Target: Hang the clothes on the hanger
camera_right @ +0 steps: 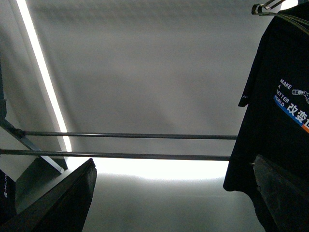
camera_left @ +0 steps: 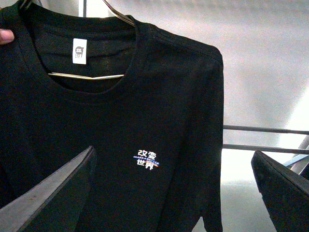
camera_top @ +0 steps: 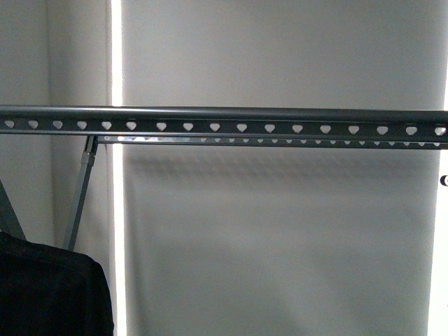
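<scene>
Black T-shirt [camera_left: 145, 106], left hand [camera_left: 173, 152] spread wide before it, right hand [camera_right: 174, 160] spread beside

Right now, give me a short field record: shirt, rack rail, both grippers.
shirt: black short-sleeved T-shirt on a thin shiny metal hanger, below the rail
rail: long grey metal rail with heart-shaped holes, nothing hung on visible stretch
left gripper: open, empty, facing shirt
right gripper: open, empty
other: a fingertip at shirt's shoulder
</scene>
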`<state>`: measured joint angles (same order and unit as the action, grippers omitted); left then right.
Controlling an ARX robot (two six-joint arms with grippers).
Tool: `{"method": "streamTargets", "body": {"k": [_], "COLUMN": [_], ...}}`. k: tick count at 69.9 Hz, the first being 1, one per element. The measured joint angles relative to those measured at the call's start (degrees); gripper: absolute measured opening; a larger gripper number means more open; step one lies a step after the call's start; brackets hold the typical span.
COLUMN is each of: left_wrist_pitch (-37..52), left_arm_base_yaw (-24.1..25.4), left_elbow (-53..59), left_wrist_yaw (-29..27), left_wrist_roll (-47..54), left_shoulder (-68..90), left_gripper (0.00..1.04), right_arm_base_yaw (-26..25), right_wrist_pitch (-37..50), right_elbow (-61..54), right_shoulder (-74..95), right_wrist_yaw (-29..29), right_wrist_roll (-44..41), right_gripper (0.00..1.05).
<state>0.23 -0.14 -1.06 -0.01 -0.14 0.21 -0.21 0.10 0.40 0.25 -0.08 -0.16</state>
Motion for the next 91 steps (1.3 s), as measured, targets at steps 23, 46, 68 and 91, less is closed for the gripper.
{"method": "streamTargets", "body": {"k": [23, 46, 68, 91], "left_wrist_pitch": [0.00, 3.37, 2.01, -8.09], "left_arm_base_yaw": [0.00, -3.41, -10.01, -12.37], "left_elbow": [0.00, -10.62, -37.05, -56.57], "left_wrist_yaw": [0.00, 1.22, -26.01, -37.57], "left_wrist_roll": [-0.02, -4.63, -22.91, -40.30], "left_shoulder": [0.00, 21.94, 57.53, 79.32], "left_gripper": [0.98, 0.98, 0.98, 0.98], "right_arm_base_yaw": [0.00, 0.00, 0.00, 0.00], "right_wrist_pitch": [0.00, 0.00, 0.00, 0.00], "right_elbow": [0.00, -0.02, -0.02, -0.02], "right_shoulder": [0.00, 0.00, 0.00, 0.00], "right_wrist_yaw": [0.00, -0.02, -0.02, -0.02], "right_wrist_roll": [0.00, 0.00, 0.00, 0.00], "right_gripper": [0.97, 0.97, 0.97, 0.97]}}
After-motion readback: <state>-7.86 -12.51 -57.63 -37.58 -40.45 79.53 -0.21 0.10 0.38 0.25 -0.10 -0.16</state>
